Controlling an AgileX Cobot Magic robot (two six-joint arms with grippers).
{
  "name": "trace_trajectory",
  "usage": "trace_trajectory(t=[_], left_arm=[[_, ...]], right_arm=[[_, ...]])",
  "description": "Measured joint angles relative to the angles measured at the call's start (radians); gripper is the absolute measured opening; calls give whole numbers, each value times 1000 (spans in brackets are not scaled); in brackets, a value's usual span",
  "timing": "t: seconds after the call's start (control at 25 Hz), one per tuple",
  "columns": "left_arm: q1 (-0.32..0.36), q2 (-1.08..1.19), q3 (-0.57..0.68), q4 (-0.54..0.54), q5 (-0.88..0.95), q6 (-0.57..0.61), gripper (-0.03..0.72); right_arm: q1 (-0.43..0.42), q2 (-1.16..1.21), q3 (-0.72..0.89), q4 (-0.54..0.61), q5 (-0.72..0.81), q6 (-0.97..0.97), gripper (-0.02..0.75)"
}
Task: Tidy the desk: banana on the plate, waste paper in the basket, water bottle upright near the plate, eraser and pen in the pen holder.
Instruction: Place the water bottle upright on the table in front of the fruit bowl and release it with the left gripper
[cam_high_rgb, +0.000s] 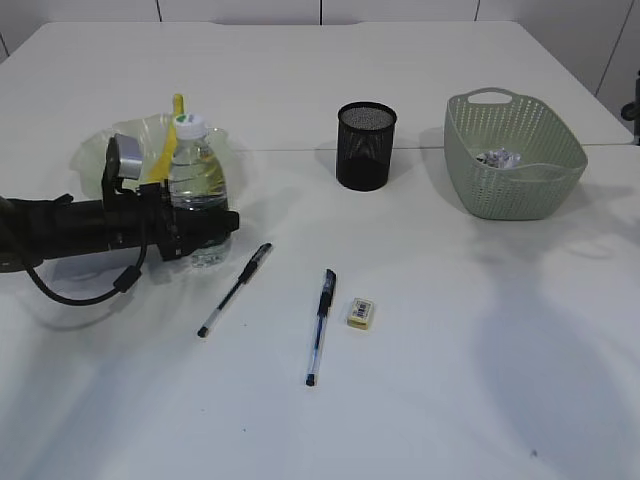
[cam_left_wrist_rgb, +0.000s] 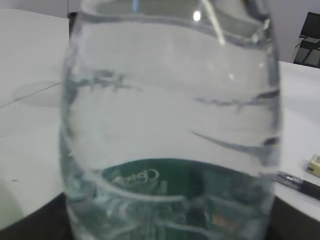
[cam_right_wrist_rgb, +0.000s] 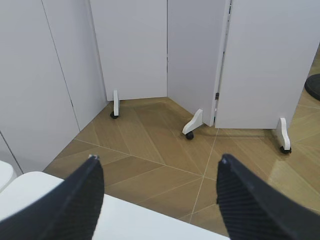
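White counter noted: my left gripper flanks the upright water bottle — whether clamped or loosening, I cannot tell. Withdrawing crookedly could topple it onto the plate; right gripper stands apart, empty.

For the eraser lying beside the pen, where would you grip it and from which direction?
Grip the eraser across its short sides, coming straight down from above. It lies flat on the table, so only its upper faces are free, and the blue-capped pen lies close on its left.

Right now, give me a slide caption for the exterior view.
Left gripper around the upright water bottle beside the plate; two pens and an eraser remain on the desk.
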Motion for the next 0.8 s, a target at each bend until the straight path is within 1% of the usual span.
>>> trace_trajectory(t=[0.16,0.8], left_arm=[[0,0,0,25,-31,-2,475],[-2,-21,2,41,-60,-6,477]], right_arm=[[0,0,0,0,0,0,528],[0,0,0,0,0,0,528]])
